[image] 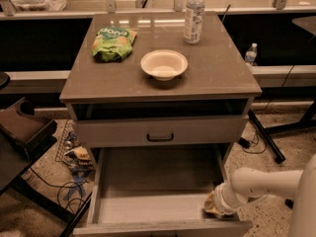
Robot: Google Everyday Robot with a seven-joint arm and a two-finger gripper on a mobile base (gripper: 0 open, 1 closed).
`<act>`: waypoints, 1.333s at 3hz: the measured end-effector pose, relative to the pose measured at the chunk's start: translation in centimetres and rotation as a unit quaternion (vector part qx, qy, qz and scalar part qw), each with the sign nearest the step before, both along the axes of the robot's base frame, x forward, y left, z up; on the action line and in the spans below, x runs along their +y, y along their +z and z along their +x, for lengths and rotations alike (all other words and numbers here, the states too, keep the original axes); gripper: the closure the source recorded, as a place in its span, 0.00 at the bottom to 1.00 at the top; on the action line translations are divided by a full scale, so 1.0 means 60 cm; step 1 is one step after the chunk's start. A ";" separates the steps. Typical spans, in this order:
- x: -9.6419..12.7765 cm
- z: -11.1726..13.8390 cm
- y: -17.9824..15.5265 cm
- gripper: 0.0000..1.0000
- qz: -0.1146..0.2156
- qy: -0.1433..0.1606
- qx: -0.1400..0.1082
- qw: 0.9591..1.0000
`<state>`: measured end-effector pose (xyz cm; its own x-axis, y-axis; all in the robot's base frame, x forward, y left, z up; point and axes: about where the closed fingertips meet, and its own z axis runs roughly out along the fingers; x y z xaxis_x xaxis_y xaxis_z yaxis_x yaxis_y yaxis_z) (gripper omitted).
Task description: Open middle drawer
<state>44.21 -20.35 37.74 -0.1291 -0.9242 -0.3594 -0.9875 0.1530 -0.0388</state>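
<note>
Gripper [216, 207] rests at the near right corner of the middle drawer [158, 181], against its front wall; whether it is spread or pressed together I cannot tell. That drawer stands well out, its long axis left to right, so any further pull, I judge, runs straight toward the camera. Behind the drawer is a taller drawer front [197, 130]; farther back and above, a bowl [164, 64], snack bag [114, 43] and bottle [194, 14].

Cabinet top [222, 68]: chip bag [113, 43] rear left, bowl [164, 64] centre, bottle [194, 15] rear right. Top drawer [207, 131] below; middle drawer [158, 174] beneath, drawn forward. Gripper [216, 206] at its front right corner.
</note>
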 end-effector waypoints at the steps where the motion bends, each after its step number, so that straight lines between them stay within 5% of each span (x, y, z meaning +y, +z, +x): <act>1: 0.034 -0.079 0.043 1.00 -0.029 -0.013 0.010 0.999; 2: 0.046 -0.115 0.049 1.00 -0.037 -0.007 0.023 0.999; 3: 0.046 -0.116 0.048 0.82 -0.037 -0.006 0.024 0.999; 4: 0.047 -0.117 0.047 0.51 -0.036 -0.006 0.025 0.999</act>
